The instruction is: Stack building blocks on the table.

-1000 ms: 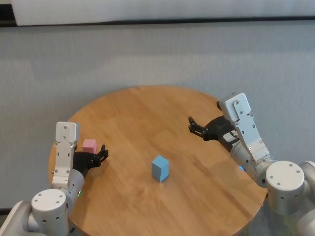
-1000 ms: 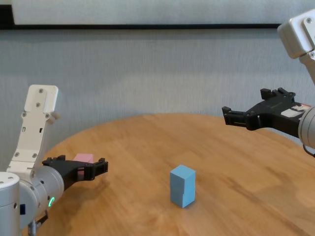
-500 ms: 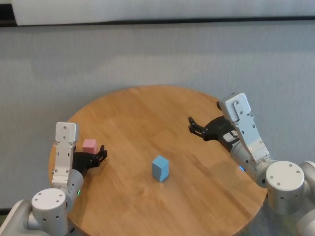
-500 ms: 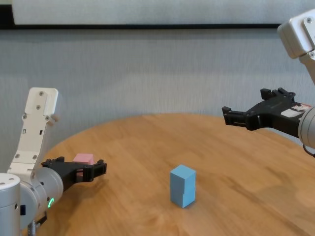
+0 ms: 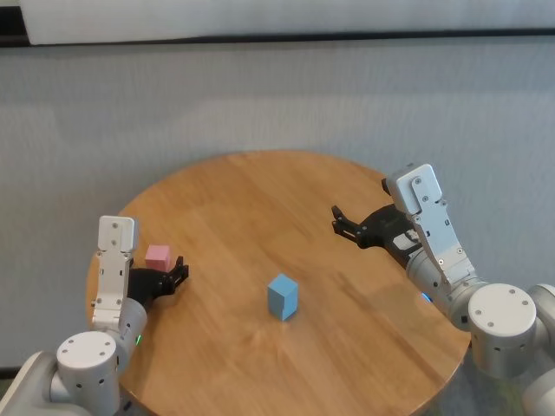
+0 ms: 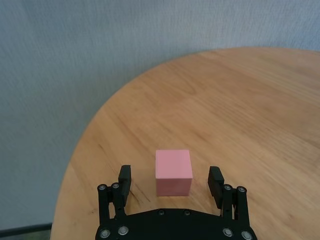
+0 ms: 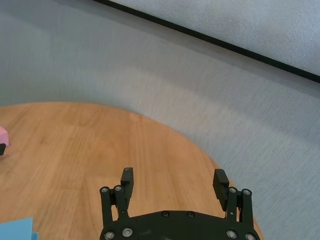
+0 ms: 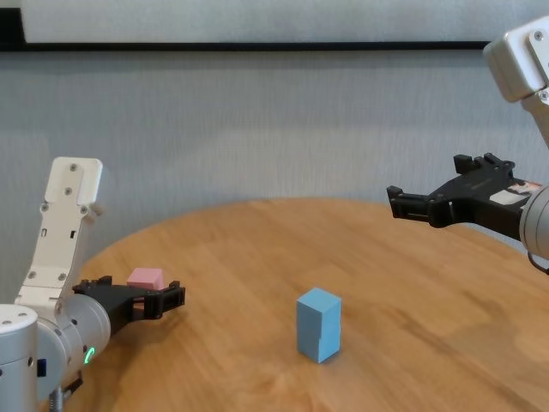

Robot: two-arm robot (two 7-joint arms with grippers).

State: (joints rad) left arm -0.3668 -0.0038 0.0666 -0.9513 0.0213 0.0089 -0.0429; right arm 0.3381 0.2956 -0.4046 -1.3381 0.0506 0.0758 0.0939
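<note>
Two light blue building blocks stand stacked near the middle of the round wooden table. A pink block rests near the table's left edge. My left gripper is low at that block and open, one finger on either side of its near half without touching it. My right gripper hovers open and empty above the table's right side, well away from the stack.
The table's left rim curves close beside the pink block. A grey wall stands behind the table. Bare wood lies between the pink block and the blue stack.
The left gripper has sunk a little and drawn slightly back, so more of the pink block shows above it. The right arm and the blue stack have not moved.
</note>
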